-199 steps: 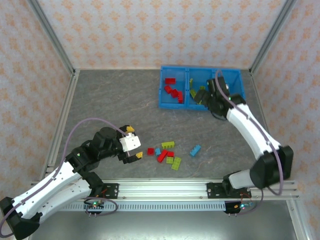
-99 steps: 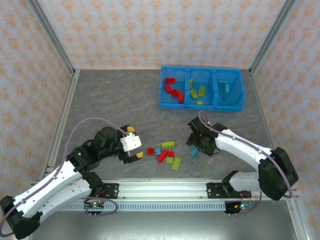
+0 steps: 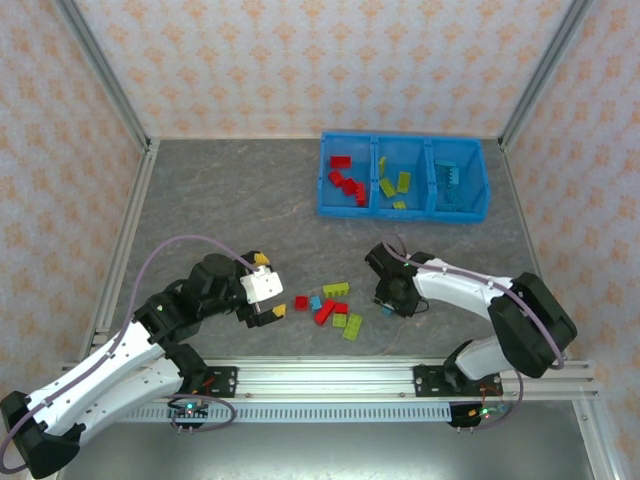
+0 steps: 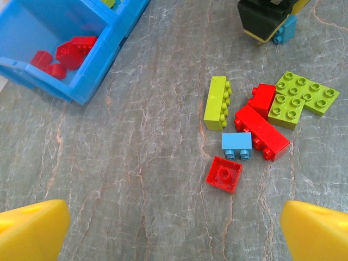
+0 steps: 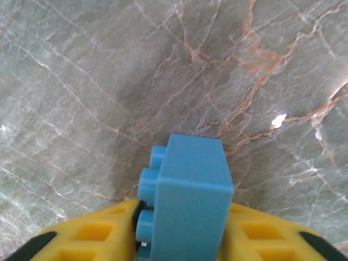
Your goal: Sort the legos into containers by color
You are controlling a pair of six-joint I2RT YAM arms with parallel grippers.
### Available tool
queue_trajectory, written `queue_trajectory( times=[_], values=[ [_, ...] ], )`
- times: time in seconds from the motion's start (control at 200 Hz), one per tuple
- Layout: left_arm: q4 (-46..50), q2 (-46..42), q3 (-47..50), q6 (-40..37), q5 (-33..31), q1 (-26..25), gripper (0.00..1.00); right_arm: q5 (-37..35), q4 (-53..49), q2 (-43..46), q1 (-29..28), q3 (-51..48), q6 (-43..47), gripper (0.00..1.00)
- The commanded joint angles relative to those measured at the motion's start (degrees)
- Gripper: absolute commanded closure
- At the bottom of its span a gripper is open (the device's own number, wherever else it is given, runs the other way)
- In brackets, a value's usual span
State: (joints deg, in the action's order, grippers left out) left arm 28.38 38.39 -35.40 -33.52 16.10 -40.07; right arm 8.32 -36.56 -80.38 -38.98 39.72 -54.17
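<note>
The blue bin [image 3: 400,212] sits well beyond both jaws. The right arm [image 3: 470,290], over that bin a second ago, now folds low to the table [image 3: 220,220]. Overhead hides the grip; the wrist view shows the right gripper [image 5: 182,228] clenched on a light-blue brick [image 5: 187,201]. The left gripper [image 4: 174,239] hovers spread wide, loose legos [image 4: 255,117] just ahead.

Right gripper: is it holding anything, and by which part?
Yes. The right gripper pinches a light blue brick at one end, one finger on its studded side, the other on the opposite side. The left gripper is open and holds nothing.
</note>
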Motion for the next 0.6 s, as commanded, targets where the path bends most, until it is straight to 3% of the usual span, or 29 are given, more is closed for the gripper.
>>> queue_trajectory(
  times=[0.0,0.275,0.46,0.596],
  values=[
    [-1.4,-0.5,0.7,-0.4,-0.3,0.4,0.0,-3.9,-0.2,4.2,-0.4,-0.6,-0.8,0.72],
    [-1.7,-0.6,0.6,-0.4,-0.3,0.5,0.0,-10.5,2.0,17.3,2.5,2.1,2.4,0.8],
    [-1.8,-1.2,0.5,-0.8,-0.6,0.5,0.0,-5.2,5.7,17.1,18.1,8.6,9.9,0.8],
    [-1.8,-2.3,0.2,-0.7,-0.7,0.6,0.0,-1.8,7.8,10.0,28.5,16.5,15.3,0.8]
  ],
)
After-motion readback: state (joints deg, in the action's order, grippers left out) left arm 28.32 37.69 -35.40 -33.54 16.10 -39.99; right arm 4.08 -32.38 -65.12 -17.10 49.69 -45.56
